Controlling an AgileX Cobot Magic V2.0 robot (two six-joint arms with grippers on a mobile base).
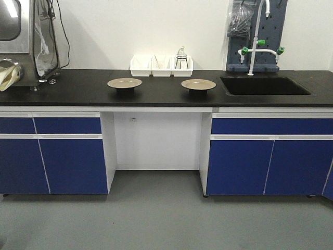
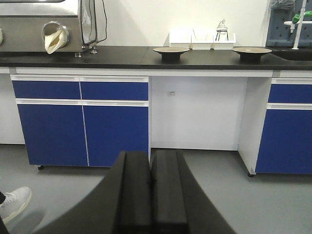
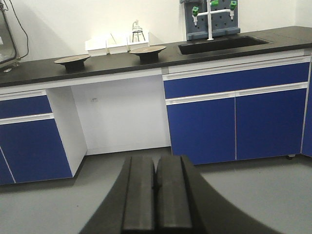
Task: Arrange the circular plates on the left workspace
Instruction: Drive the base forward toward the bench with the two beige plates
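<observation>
I am looking at a long black counter [image 1: 78, 91] with two round tan plates on it. The first plate [image 1: 124, 83] sits over the open gap between the blue cabinets [image 1: 73, 161], toward the left. The second plate [image 1: 198, 84] sits well apart from it, closer to the sink [image 1: 263, 86]. Both plates are dark underneath. That dark part blends into the black counter, so I cannot see how they rest on it. Behind them, against the wall, is a row of white bins [image 1: 161, 65]. One bin holds a small glass thing [image 1: 181, 56], but it is too small for me to say what it is. A white tap [image 1: 255, 49] with green knobs stands behind the sink. A steel machine [image 1: 21, 41] stands at the far left, cut off by the edge of the front view. My left hand [image 2: 151, 180] is low, out over the grey floor [image 2: 219, 195], far from the counter. Its two black fingers [image 2: 134, 190] are pressed together with nothing between them, and its lower part runs off the bottom of the picture. My right hand [image 3: 156, 180] looks the same, clenched on nothing and also cut off at the bottom. A white shoe [image 2: 14, 202] pokes in at the left edge of the left wrist view, and I cannot see the rest of it.
</observation>
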